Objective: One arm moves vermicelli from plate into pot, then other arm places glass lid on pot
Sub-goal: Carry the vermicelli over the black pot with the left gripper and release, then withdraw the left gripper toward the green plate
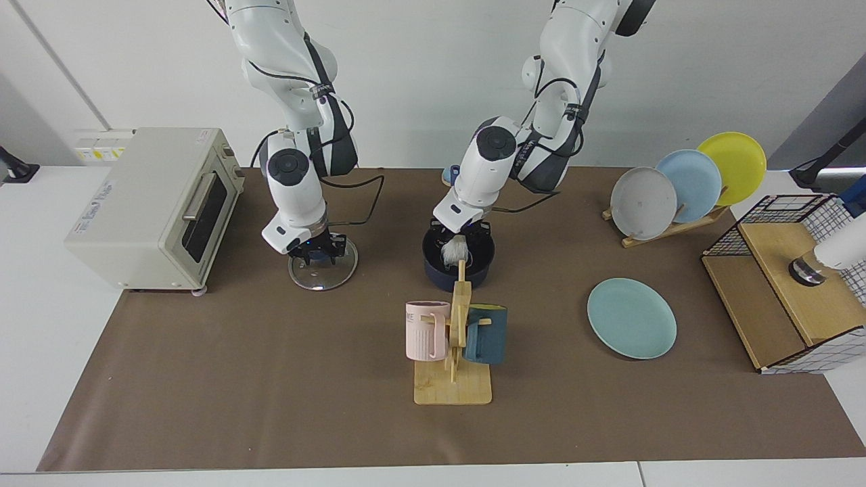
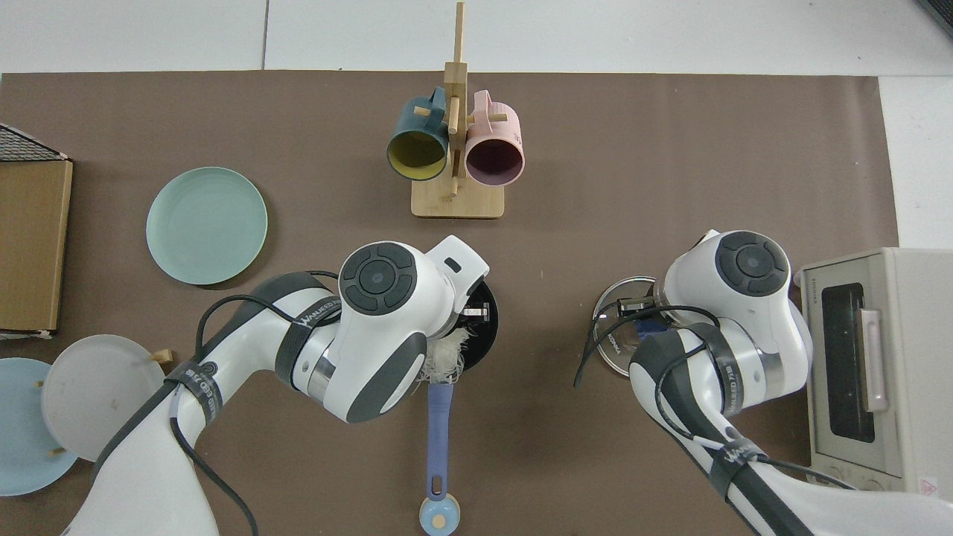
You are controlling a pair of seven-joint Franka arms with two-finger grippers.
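The white vermicelli [image 1: 453, 251] hangs from my left gripper [image 1: 461, 238], which is shut on it just above the dark navy pot [image 1: 473, 272]. Its lower threads dip inside the rim. From above, the vermicelli [image 2: 444, 359] shows at the handle side of the pot [image 2: 485, 327], and the left arm covers most of the bowl. The teal-green plate [image 1: 631, 318] lies bare on the mat, away from both arms. My right gripper [image 1: 316, 253] is down on the centre of the glass lid [image 1: 338, 274], which lies flat on the mat. The lid's knob is hidden in the facing view.
A wooden mug rack [image 1: 453, 379] with a pink and a dark teal mug stands just in front of the pot. A toaster oven [image 1: 155, 206] sits beside the lid. A rack of grey, blue and yellow plates [image 1: 683, 186] and a wire-sided wooden box [image 1: 791, 291] stand beyond the teal plate.
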